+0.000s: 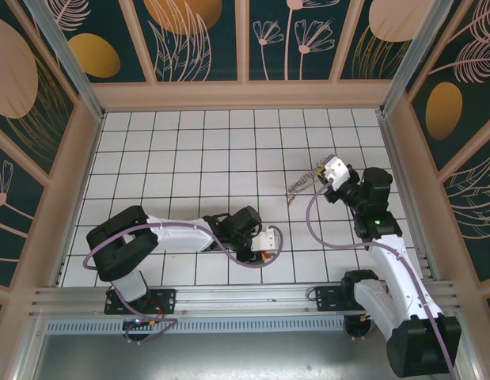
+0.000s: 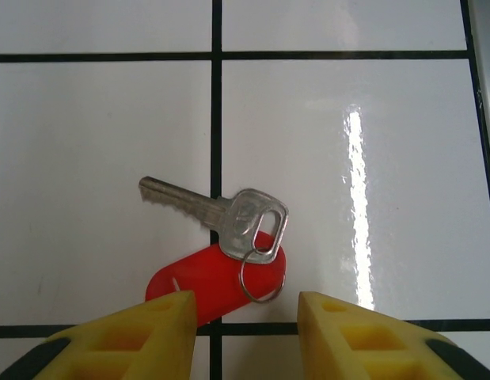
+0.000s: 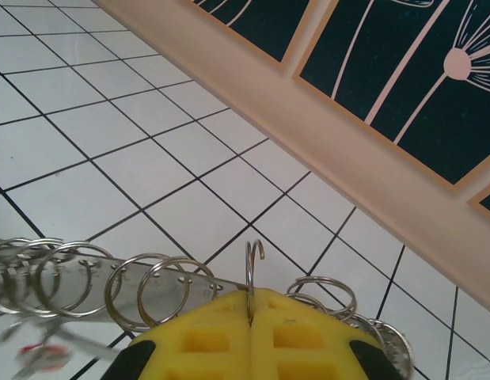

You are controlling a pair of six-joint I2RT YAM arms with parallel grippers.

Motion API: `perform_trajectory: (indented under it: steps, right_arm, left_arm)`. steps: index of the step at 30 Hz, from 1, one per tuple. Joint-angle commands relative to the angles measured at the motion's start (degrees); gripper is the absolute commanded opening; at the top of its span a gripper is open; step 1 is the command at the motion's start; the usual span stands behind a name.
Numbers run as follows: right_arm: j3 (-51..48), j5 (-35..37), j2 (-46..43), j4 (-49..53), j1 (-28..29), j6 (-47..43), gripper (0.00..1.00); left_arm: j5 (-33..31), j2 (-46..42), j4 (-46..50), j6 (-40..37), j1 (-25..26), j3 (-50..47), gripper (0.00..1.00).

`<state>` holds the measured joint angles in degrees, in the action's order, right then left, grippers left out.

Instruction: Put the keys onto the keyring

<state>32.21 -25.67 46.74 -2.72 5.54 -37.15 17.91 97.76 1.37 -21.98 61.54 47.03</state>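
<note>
Key (image 2: pixel 233 226), silver, red-tagged, lies before half-spread left pincer (image 2: pixel 245 317); right pincer (image 3: pixel 251 305) clamps looped keyring (image 3: pixel 142 277).

I see a silver key (image 2: pixel 205 207) on a bright red tag (image 2: pixel 201 285), lying on my white tiled floor (image 1: pixel 189 158), which is gridded with black lines. My left gripper (image 2: pixel 245 317) and right gripper (image 3: pixel 251 305) both have yellow fingers. The keyring (image 3: pixel 142 285) gleams silver-grey. The walls (image 1: pixel 205 39) are dark teal with peach and orange leaf-and-flower drawings, and the cables (image 1: pixel 309 214) are purple.
</note>
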Motion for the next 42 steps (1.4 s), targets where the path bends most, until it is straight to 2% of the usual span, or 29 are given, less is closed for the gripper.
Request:
perform_trajectory:
  steps: [1,6,10,15,22,28,34,38,42]
  right_arm:
    - [1.3,-2.1,-1.2,-2.7,-0.6,0.5,0.00]
    - [2.2,-1.9,-1.2,-1.4,-0.7,0.4,0.00]
    - [2.5,-2.0,-1.1,-0.8,-0.9,0.2,0.00]
    - [2.6,-2.1,-0.6,-0.9,-0.9,0.1,0.00]
    - [2.9,-2.5,-0.6,-0.1,-1.3,0.5,0.00]
    - [3.7,-0.3,-0.7,2.6,-1.9,1.9,0.00]
    - [3.9,-0.3,-1.0,4.0,-2.1,2.3,0.00]
    - [3.9,-0.2,-1.5,5.2,-2.2,2.2,0.00]
    - [3.7,0.1,-2.0,5.6,-2.3,2.4,0.00]
  left_arm:
    - [-0.1,2.6,4.7,1.3,0.6,2.7,0.40]
    - [-1.0,4.4,7.8,2.9,1.1,5.0,0.40]
    - [-2.2,6.3,10.8,2.6,2.2,7.6,0.33]
    - [-4.9,6.6,12.7,1.1,4.3,8.4,0.38]
    - [-4.9,1.4,9.6,-1.5,4.2,5.2,0.43]
    - [-1.5,-5.3,6.2,-7.1,4.2,1.9,0.47]
    - [-0.2,-4.7,6.2,-17.5,4.2,3.2,0.50]
    - [5.4,-2.4,10.5,-27.9,4.2,6.1,0.51]
    - [5.4,0.1,9.0,-25.6,4.3,8.3,0.51]
